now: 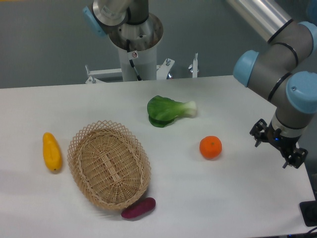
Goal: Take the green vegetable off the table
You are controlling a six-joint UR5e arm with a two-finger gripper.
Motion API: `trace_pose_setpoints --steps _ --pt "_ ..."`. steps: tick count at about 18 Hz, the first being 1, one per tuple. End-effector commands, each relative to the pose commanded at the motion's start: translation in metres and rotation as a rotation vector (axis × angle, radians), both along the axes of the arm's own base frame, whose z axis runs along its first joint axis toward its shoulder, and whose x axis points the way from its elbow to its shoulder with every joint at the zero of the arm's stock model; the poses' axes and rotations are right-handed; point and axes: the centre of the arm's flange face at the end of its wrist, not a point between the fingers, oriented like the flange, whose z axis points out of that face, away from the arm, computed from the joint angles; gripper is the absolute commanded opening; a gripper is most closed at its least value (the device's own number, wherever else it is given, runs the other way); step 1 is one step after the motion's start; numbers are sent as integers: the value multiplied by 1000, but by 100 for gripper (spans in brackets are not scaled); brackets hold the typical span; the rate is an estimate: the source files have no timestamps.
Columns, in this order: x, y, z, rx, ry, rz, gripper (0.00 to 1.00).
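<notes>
Green vegetable point(170, 111): we see it lying flat on the bench point(237, 198), toward the far middle.
Long axis: roughly left to right; pale stem points right, dark leaves left.
Neighbours: orange point(210, 147) nearer and to the right; wicker basket point(109, 165) nearer left; yellow fruit point(52, 151) left of it; purple vegetable point(138, 208) at the basket's near rim.
Tool point(277, 148): well right of the vegetable, holding nothing; its fingers are fully open.

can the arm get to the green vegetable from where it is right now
Probably yes. The green vegetable lies alone on the table, clear of the basket; only the orange sits near the gripper path, and it can pass above.
</notes>
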Motion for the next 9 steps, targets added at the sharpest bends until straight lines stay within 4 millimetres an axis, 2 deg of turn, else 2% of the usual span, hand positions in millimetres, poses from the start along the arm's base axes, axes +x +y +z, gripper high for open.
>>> trace_pose_setpoints --steps 6,9 --pt "1 1 1 9 -6 2 100" --pt "9 -1 2 8 -17 0 100"
